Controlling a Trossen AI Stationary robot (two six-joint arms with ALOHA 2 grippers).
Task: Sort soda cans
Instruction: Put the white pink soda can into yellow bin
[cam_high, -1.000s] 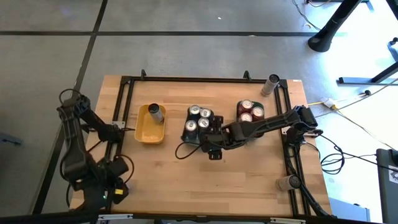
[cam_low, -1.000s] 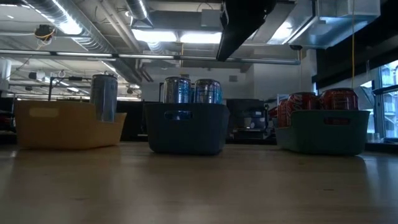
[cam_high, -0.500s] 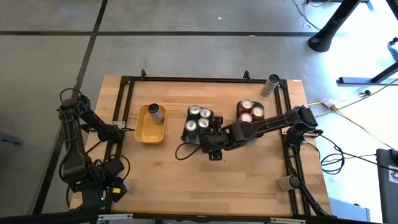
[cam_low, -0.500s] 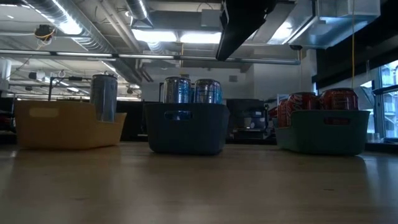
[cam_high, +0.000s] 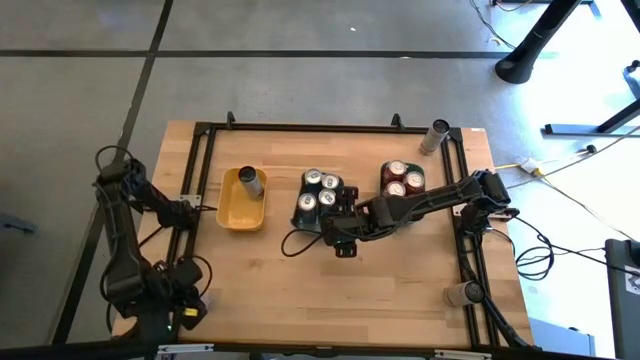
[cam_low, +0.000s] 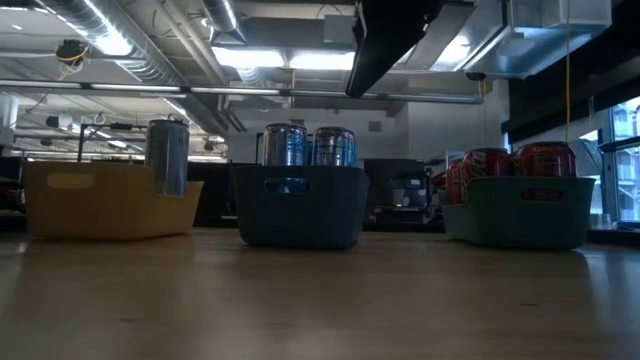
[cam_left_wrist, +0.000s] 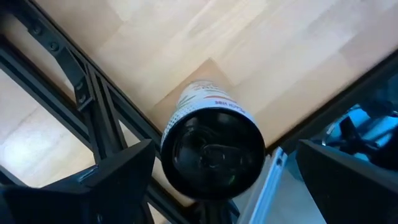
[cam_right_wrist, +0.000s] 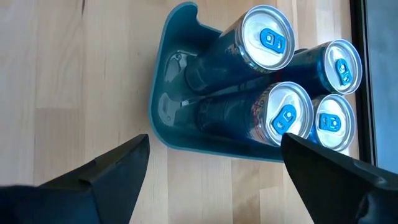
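My left gripper (cam_high: 165, 305) hangs open over the table's near left corner, pointing down. A soda can (cam_left_wrist: 214, 149) with a dark upper end and a pale, red-lettered side stands on the wood there, between the two fingers and apart from both. My right gripper (cam_high: 340, 235) stands open just near of the grey-blue tray (cam_right_wrist: 163, 118), which holds several silver-topped cans (cam_right_wrist: 267, 37). One silver-grey can (cam_high: 250, 182) stands in the yellow tray (cam_high: 235, 210). Three red cans (cam_high: 403, 180) fill the teal tray (cam_low: 520, 212).
Black frame rails (cam_left_wrist: 93, 112) run close beside the corner can. One can (cam_high: 437, 135) stands at the far right corner, and another (cam_high: 460, 293) stands by the right rail near the front edge. Bare wood lies near of the three trays.
My left gripper has sunk a little toward the can at the near left corner and rolled slightly about its own axis, staying open.
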